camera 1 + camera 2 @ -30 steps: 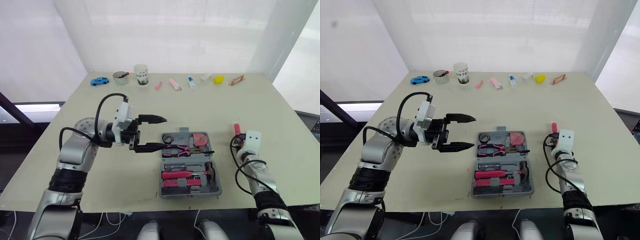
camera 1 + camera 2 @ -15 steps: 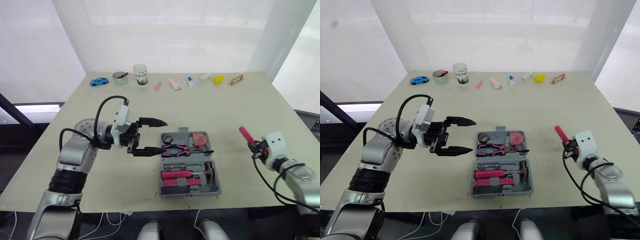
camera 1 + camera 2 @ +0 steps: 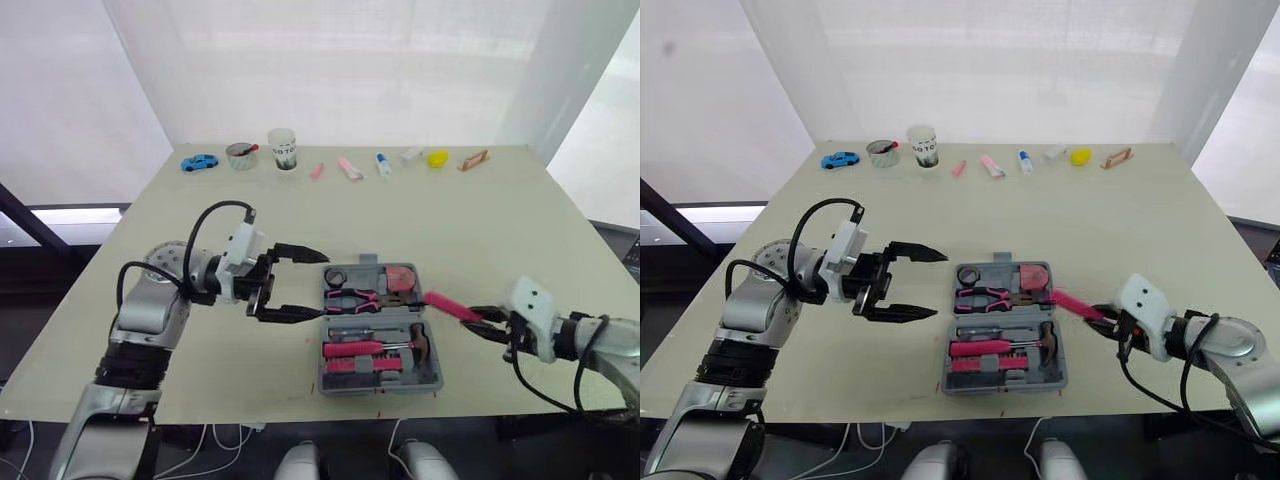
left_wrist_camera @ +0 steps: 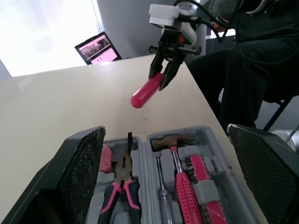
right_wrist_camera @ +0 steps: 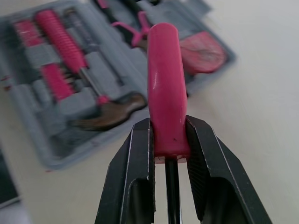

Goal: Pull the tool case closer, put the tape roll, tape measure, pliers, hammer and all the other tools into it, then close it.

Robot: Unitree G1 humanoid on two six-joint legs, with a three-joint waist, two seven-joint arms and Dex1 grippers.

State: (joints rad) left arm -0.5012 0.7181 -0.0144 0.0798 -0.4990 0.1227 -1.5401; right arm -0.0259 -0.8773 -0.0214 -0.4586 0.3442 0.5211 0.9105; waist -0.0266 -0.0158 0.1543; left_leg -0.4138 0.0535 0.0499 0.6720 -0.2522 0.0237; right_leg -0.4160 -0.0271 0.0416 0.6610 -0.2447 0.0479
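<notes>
Beside tool case [image 3: 385, 388], right jaws tight on pink-handled tool [image 3: 444, 304], left jaws wide.

Bright diffuse backlight through white curtains [image 3: 350, 60]; soft shadows on table [image 3: 400, 215]

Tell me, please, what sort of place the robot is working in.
Probably a robot test lab: a beige table before white curtains, unrelated props like a blue toy car and a paper cup lined along its far edge, and a laptop near a seated person.
</notes>
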